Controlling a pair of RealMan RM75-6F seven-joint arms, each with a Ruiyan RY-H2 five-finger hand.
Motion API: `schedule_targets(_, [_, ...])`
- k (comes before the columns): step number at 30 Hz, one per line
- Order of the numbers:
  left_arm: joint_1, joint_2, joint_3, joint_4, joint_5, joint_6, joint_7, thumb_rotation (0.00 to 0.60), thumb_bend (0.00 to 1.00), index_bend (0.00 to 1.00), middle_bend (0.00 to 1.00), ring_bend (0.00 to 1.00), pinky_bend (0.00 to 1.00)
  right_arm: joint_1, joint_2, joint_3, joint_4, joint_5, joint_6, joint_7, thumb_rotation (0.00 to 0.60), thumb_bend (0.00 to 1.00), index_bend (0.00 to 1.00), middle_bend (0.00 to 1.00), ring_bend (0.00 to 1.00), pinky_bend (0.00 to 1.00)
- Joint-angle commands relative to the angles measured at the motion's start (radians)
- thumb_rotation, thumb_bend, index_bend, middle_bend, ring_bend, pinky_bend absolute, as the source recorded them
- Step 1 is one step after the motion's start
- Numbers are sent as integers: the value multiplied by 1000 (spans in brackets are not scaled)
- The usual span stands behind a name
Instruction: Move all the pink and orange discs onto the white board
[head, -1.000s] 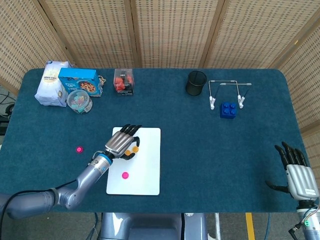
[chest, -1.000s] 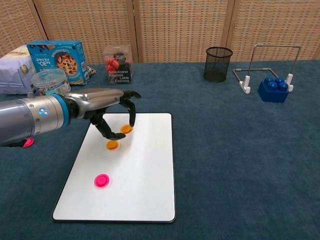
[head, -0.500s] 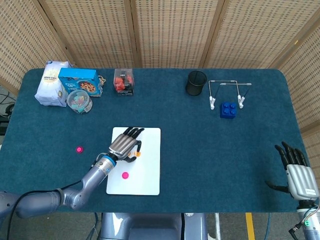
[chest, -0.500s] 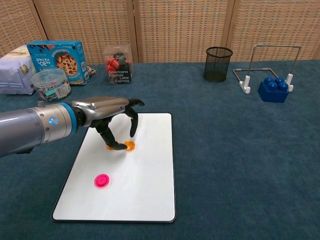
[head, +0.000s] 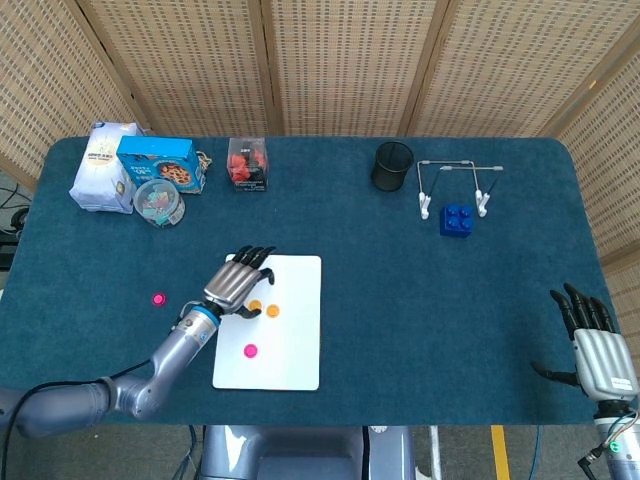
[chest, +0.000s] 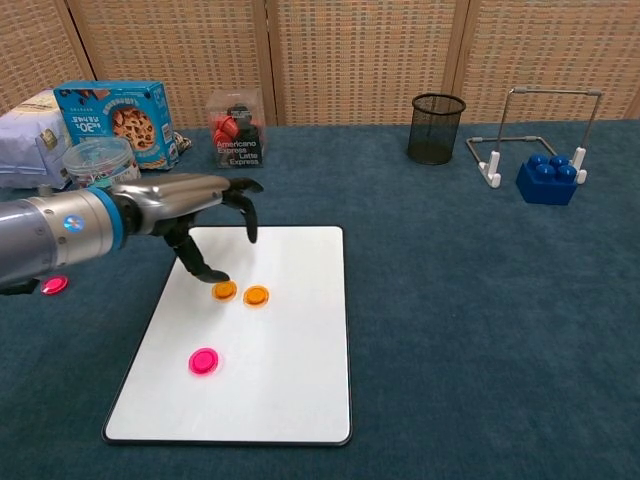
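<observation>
Two orange discs (chest: 226, 291) (chest: 257, 296) lie side by side on the white board (chest: 280, 380), seen from the head camera as orange discs (head: 254, 306) (head: 273, 311) on the white board (head: 295, 350). A pink disc (chest: 204, 361) (head: 250, 351) lies nearer the board's front. Another pink disc (head: 158, 299) (chest: 54, 286) lies on the blue cloth, left of the board. My left hand (head: 235, 283) (chest: 190, 201) hovers over the board's far left corner with fingers apart and nothing in it. My right hand (head: 596, 340) rests open at the table's right front edge.
Along the back stand a white bag (head: 102, 168), a cookie box (head: 158, 160), a clear tub (head: 158, 200), a clear box of red things (head: 247, 163), a black mesh cup (head: 392, 166), a wire stand (head: 455, 185) and a blue brick (head: 458, 218).
My left hand let go of the second orange disc beside the first one, then lifted and drew back to the left off the discs. My right hand stayed still.
</observation>
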Motion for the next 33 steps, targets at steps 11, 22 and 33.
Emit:
schedule_targets(11, [198,122,118,161,148,48,-287,600,334,429,0,0,0,-2,-4,-1,-7,-3,9,-21,600,0,0,0,0,0])
schedule_targets(22, [232,94,114,267,181,18,-359,600,335,430,0,0,0,-3,-5,0,-8,0,10,-20,600,0,0,0,0,0])
schedule_targets(33, [270,93,102,305,190,15,-387,600,335,430,0,0,0,-2,-2,-1,-7,0,5,-14,600,0,0,0,0,0])
